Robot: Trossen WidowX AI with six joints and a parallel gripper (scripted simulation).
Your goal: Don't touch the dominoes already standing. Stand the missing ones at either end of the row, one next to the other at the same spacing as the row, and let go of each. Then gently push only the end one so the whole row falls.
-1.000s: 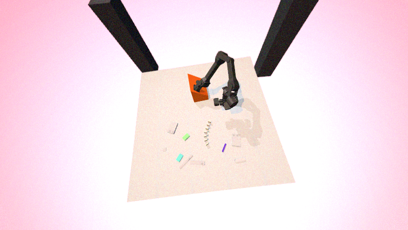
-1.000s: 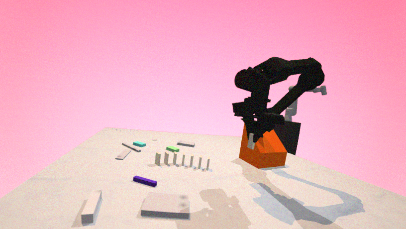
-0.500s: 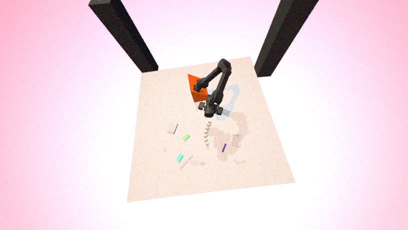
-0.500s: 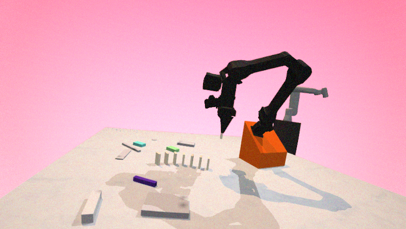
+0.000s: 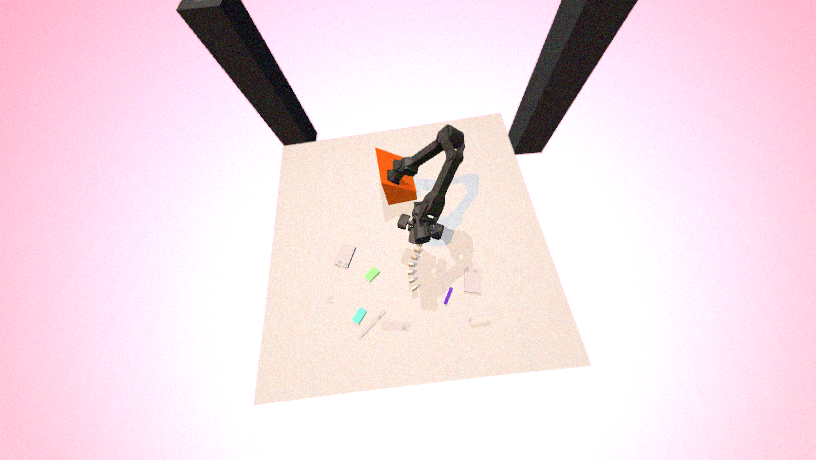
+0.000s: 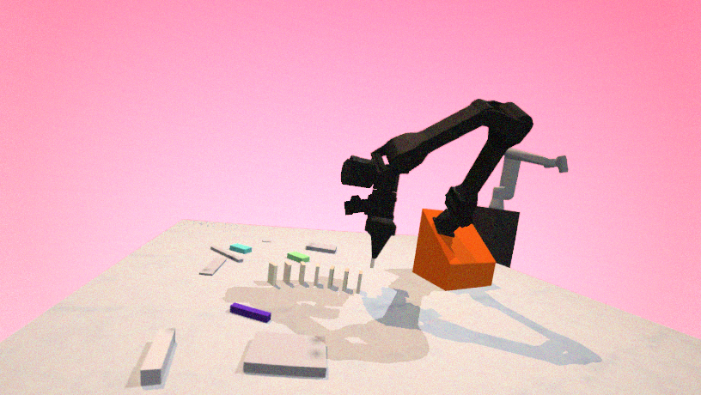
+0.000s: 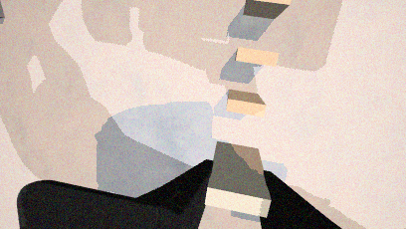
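Note:
Several cream dominoes (image 5: 411, 272) (image 6: 272, 275) (image 7: 256, 56) stand upright in a slightly curved row on the pale table. My gripper (image 5: 419, 244) (image 6: 373, 259) (image 7: 238, 181) points down at the arm-side end of the row. It is shut on a domino (image 6: 372, 263) (image 7: 239, 161), held upright between the fingertips. The held domino looks raised above the table, in line with the row and apart from its end domino. The fingers hide most of the held domino in the exterior view, and the arm hides it in the top view.
An orange block (image 5: 401, 194) (image 6: 468, 276) stands by the arm's base. A green block (image 5: 372, 274) (image 6: 297, 256) and a teal block (image 5: 358, 315) (image 6: 240, 248) lie on one side of the row; a purple bar (image 5: 448, 295) (image 6: 250, 312) and a flat pale box (image 5: 472, 281) (image 6: 284, 353) lie on the other.

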